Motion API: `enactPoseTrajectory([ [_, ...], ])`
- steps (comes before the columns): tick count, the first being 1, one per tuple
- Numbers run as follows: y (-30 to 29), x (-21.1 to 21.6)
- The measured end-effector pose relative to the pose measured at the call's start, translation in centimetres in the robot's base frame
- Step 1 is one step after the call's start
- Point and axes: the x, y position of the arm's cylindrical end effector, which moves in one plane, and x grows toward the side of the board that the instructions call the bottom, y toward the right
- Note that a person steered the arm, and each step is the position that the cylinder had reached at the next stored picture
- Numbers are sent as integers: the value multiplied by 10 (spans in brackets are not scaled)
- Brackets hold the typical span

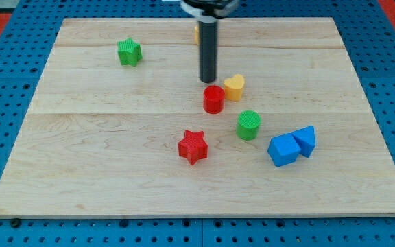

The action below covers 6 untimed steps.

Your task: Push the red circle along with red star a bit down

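My tip [208,80], a bare rod end effector holding nothing, sits just above red circle [213,99] mid-worktop; red star [193,147] lies offset toward bottom-left, so circle likely slips past.

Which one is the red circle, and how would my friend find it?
Start at the wooden board and find my tip near the top middle. Just below it sits the red circle, touching the yellow heart. It's round; the red star has points.

Robot lab bench: wooden board [81,171] on blue perforated mounting plate [5,96], small coloured test blocks scattered.
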Motion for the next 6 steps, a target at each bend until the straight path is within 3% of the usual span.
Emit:
enactPoseTrajectory([
  [2,-43,45],
  [3,-34,47],
  [4,-38,13],
  [5,0,46],
  [6,-18,74],
])
